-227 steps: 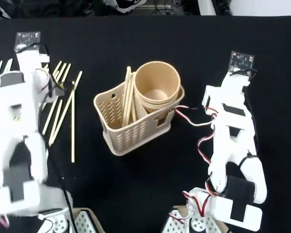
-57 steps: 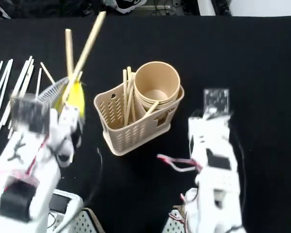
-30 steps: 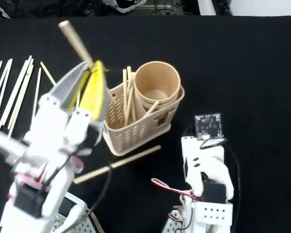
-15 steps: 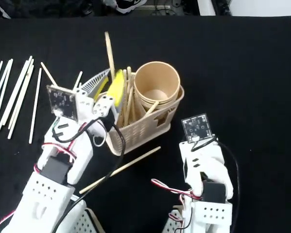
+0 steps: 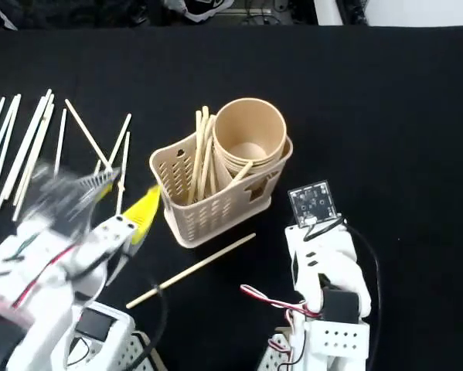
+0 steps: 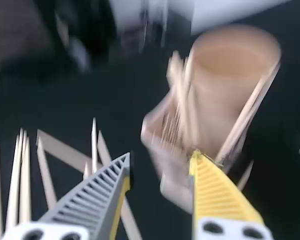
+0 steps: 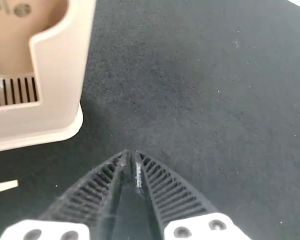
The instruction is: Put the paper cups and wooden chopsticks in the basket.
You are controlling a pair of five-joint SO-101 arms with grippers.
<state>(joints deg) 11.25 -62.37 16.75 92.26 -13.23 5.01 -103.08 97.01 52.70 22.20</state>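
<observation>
Left hand back; one stray chopstick

stacked paper cups and chopsticks stand in the basket; one loose chopstick lies beside it.

Soft overhead light is falling evenly on the table — the left arm is smearing with motion, the basket blurring in its wrist view.

Black table, dark clutter and cables along its far edge, white patch beyond.
</observation>
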